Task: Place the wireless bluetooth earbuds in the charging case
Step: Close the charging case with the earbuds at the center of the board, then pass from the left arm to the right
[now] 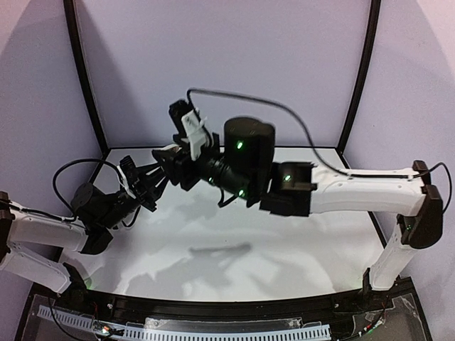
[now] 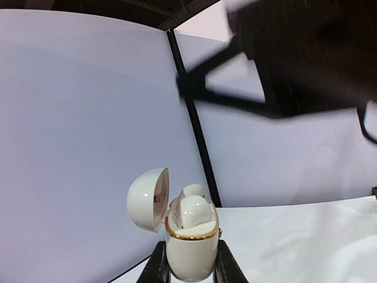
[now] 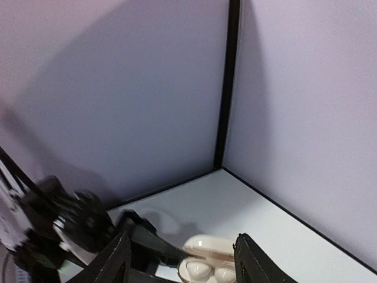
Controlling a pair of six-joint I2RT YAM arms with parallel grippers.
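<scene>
Clamping case (image 2: pixel 189 250) flanks midair: left hand (image 2: pixel 190 271)

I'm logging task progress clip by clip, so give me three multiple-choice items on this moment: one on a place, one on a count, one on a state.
1. Where is the glossy white oval charging case with a gold rim? A) flat on the table B) gripped by the left arm's fingers C) on the black corner post
2. How many small white earbuds sit in it? A) none B) four C) two
3. Its domed white lid is A) open B) shut C) missing
Answers: 1 B, the left wrist view shows fingers pressing both its sides; 2 C, two rounded buds rise above the rim; 3 A, it is swung aside.
</scene>
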